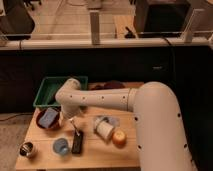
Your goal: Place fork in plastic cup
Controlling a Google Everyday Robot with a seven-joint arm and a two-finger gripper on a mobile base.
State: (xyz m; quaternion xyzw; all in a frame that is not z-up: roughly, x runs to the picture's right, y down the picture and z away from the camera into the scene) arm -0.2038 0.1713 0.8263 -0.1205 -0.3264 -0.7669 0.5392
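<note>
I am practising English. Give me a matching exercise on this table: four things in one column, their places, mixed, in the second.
Things: 1 plastic cup; 2 metal cup; 3 green bin; 4 hand.
Places: a back left of the table; b front left corner; c between red bowl and white cup; d beside the black block.
Pairs: 1-d; 2-b; 3-a; 4-c.
</note>
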